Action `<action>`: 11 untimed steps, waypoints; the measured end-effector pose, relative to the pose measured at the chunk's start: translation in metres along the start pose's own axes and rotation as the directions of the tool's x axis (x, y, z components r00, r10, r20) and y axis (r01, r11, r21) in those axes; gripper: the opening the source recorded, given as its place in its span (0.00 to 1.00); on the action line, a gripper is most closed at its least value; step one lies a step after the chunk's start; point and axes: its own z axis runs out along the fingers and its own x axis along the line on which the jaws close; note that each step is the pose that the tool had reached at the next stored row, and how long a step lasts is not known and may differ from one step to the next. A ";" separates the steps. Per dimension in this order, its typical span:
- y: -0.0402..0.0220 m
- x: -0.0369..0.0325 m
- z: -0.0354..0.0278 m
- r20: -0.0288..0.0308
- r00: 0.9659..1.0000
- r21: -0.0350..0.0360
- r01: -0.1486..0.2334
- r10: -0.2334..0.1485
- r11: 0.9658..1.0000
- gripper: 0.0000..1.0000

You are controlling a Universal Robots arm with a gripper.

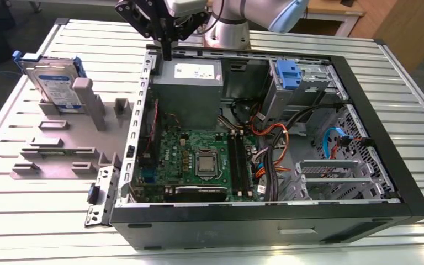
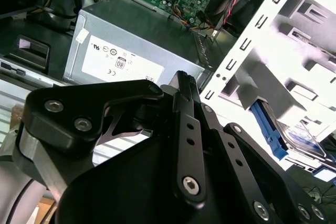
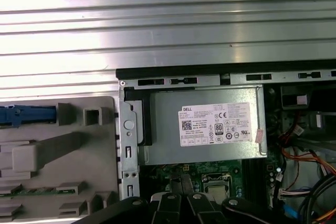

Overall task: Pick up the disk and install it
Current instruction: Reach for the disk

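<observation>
The disk (image 1: 53, 83) is a silver drive with a white-and-blue label in a blue carrier. It stands upright in the grey slotted holder (image 1: 64, 143) at the exterior view's left, outside the computer case. My gripper (image 1: 166, 54) hangs over the case's back corner beside the power supply (image 1: 190, 77), well away from the disk. Its fingers are pressed together and hold nothing. In both wrist views the gripper (image 2: 184, 80) (image 3: 181, 184) points down at the power supply (image 3: 205, 127). The disk's blue carrier (image 2: 270, 129) (image 3: 26, 115) shows off to one side.
The open computer case (image 1: 411, 182) lies on a ribbed metal table (image 1: 388, 72). Inside are a green motherboard (image 1: 197, 160), orange and blue cables (image 1: 330, 143), a drive cage (image 1: 330, 174) and a blue caddy (image 1: 287, 74) in a bay. The arm's base (image 1: 227, 33) stands behind the case.
</observation>
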 end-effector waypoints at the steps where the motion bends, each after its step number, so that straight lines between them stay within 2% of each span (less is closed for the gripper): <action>1: 0.0000 0.0006 0.0000 0.000 1.000 0.000 0.000 0.000 1.000 0.11; 11: -0.0004 0.0058 -0.0001 0.000 1.000 0.000 0.000 0.000 1.000 0.11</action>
